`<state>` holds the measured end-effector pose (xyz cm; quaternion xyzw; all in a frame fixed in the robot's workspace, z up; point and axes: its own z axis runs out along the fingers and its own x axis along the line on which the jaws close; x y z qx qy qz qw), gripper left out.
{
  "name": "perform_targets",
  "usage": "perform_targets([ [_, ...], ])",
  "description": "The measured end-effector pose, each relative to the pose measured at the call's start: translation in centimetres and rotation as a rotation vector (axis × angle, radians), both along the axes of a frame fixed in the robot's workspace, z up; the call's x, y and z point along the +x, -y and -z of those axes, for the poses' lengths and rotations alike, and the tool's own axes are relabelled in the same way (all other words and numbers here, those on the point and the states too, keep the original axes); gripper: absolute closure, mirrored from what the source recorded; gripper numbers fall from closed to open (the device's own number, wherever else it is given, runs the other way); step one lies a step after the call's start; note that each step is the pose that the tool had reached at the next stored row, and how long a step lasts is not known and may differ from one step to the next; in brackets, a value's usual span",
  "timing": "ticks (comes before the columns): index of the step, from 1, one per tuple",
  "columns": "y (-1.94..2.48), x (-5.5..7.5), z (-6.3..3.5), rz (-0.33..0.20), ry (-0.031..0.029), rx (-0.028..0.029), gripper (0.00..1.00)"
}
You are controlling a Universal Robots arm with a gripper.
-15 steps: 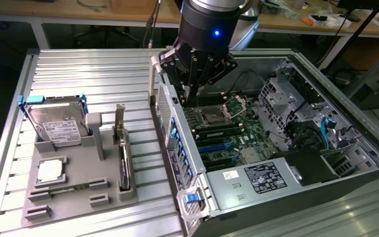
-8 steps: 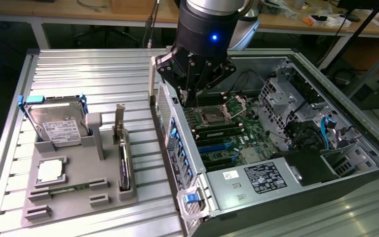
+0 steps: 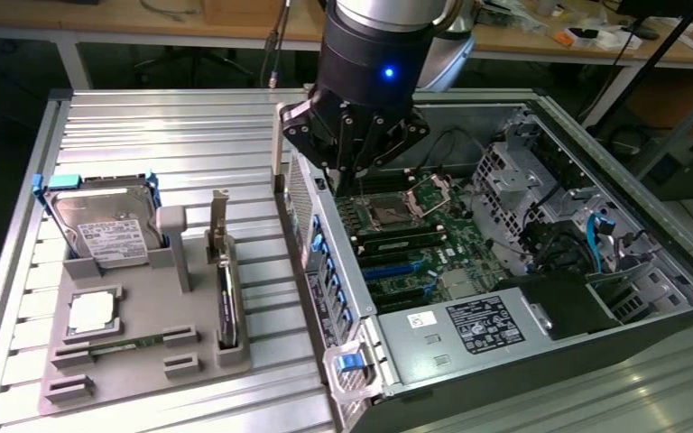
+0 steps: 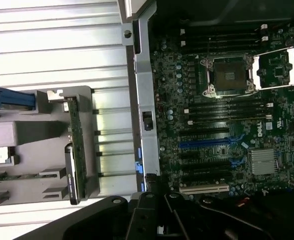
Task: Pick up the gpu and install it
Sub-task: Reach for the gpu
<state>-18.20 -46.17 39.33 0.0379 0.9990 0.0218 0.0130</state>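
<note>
The gpu (image 3: 226,293), a thin black card with a silver bracket at its far end, stands on edge in a slot of the grey holder (image 3: 190,361) on the table. In the wrist view the gpu (image 4: 75,150) is seen edge-on in that holder. My gripper (image 3: 344,171) hangs over the side wall of the open computer case (image 3: 322,271), above the motherboard (image 3: 413,239). It is shut with nothing in it, well apart from the gpu. The gripper's dark linkage (image 4: 159,220) shows over the case wall.
The holder also carries a silver hard drive (image 3: 100,225) in a blue frame, a processor chip (image 3: 91,311) and a slim green memory stick (image 3: 130,343). The motherboard (image 4: 227,115) has an open processor socket (image 4: 229,75) and blue expansion slots (image 4: 207,144). Ribbed aluminium table (image 3: 166,135).
</note>
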Motion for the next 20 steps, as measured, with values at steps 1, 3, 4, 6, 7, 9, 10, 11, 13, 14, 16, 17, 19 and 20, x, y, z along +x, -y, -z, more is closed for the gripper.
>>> perform_targets([
  [1,0.01,0.0,0.0,0.0,0.0001,0.0,0.89],
  [3,0.01,0.0,0.0,0.0,0.0,0.0,0.89],
  [4,0.01,0.0,0.0,0.0,0.0001,0.0001,0.89],
  [6,0.04,0.0,0.0,0.0,0.0001,0.0001,0.89],
  [7,0.05,-0.1,0.0,0.0,0.0,0.0,0.89],
  [9,0.08,-0.2,0.0,0.0,0.0,0.0,0.89],
  [10,0.1,-0.3,0.0,0.0,0.0,0.0,0.89],
  [11,0.12,-0.3,0.0,0.0,0.0,-0.0001,0.89],
  [13,0.15,-0.5,0.0,0.0,0.0001,0.0,0.89],
  [14,0.17,-0.6,0.0,0.0,0.0,0.0,0.89],
  [16,0.2,-0.7,0.0,0.0,0.0,0.0,0.89],
  [17,0.21,-0.8,0.0,0.0,0.0,0.0,0.89],
  [19,0.23,-1.0,0.0,0.0,0.0001,0.0001,0.89],
  [20,0.24,-1.0,0.0,0.0,0.0001,0.0001,0.89],
])
